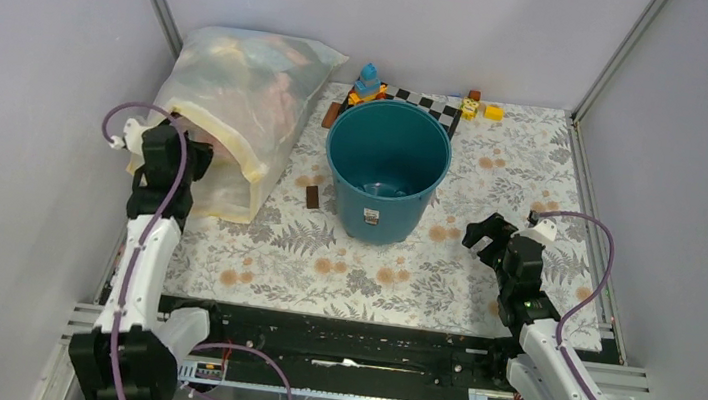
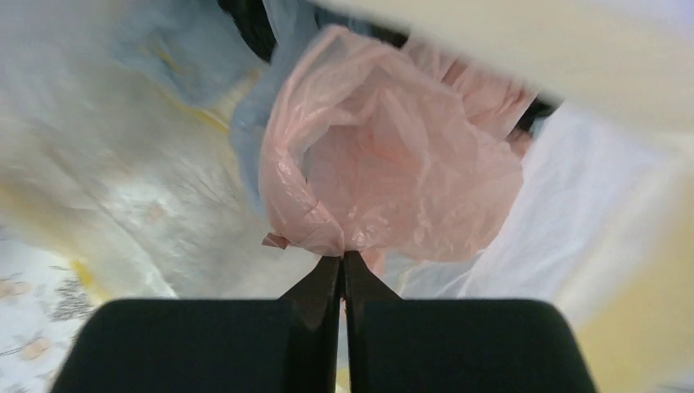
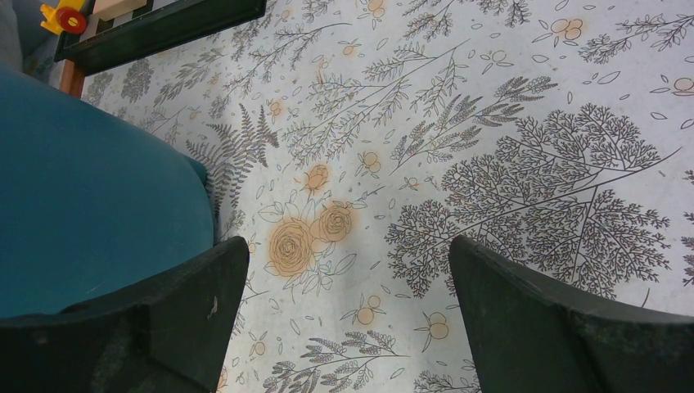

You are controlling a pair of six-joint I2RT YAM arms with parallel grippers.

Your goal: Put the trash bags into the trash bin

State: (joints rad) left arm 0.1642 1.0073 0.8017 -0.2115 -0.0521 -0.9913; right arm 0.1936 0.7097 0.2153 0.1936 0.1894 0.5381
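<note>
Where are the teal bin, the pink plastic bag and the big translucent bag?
teal bin (image 1: 408, 216): top view, front wall.
pink plastic bag (image 2: 393, 164): left wrist view, middle.
big translucent bag (image 1: 233, 76): top view, upper face.

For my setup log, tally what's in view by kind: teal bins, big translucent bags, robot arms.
Teal bins: 1
Big translucent bags: 1
Robot arms: 2
Total: 4

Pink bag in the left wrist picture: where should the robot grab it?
By the bunched corner at its lower edge, coming from the camera's side, as the left gripper does. There the pink bag has its thin plastic gathered into a small tail that narrow fingers can pinch; the rest is loose and puffy. The gripper looks shut on that tail, inside the big bag.
</note>
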